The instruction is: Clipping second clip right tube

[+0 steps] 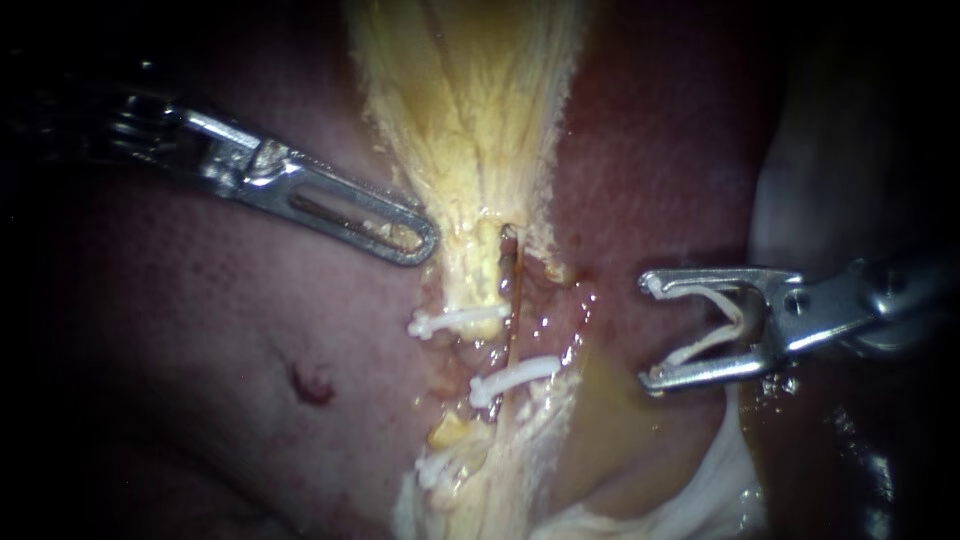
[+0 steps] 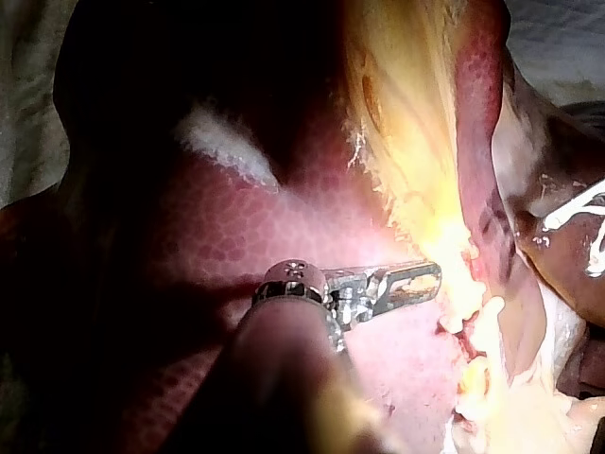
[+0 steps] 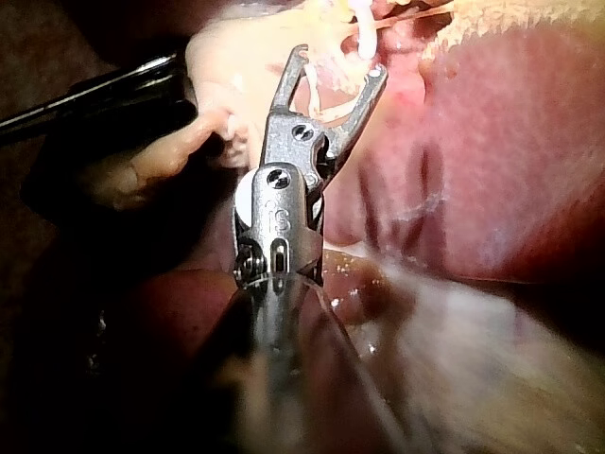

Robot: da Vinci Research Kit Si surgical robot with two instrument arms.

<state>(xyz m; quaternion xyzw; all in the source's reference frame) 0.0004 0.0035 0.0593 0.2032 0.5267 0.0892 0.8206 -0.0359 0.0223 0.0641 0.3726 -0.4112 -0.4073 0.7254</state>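
Observation:
The thin dark right tube (image 1: 513,290) runs down beside the yellow left tube (image 1: 482,290). A white clip (image 1: 515,376) crosses the right tube, and another clip (image 1: 455,321) crosses the left tube. My right instrument (image 1: 650,332) is to the right of both tubes and clear of them. Its jaws stand wide apart with an open white clip (image 1: 722,318) seated between them; the right wrist view shows the same at my right instrument (image 3: 340,61). My left instrument (image 1: 425,240) has slotted jaws lying shut, their tip against the yellow tissue, as the left wrist view also shows for my left instrument (image 2: 430,277).
The yellow, fibrous gallbladder tissue (image 1: 470,100) hangs down the middle over the red-brown liver (image 1: 200,350). A third white clip (image 1: 440,470) sits lower on the stalk. Pale white tissue (image 1: 700,490) lies under my right instrument.

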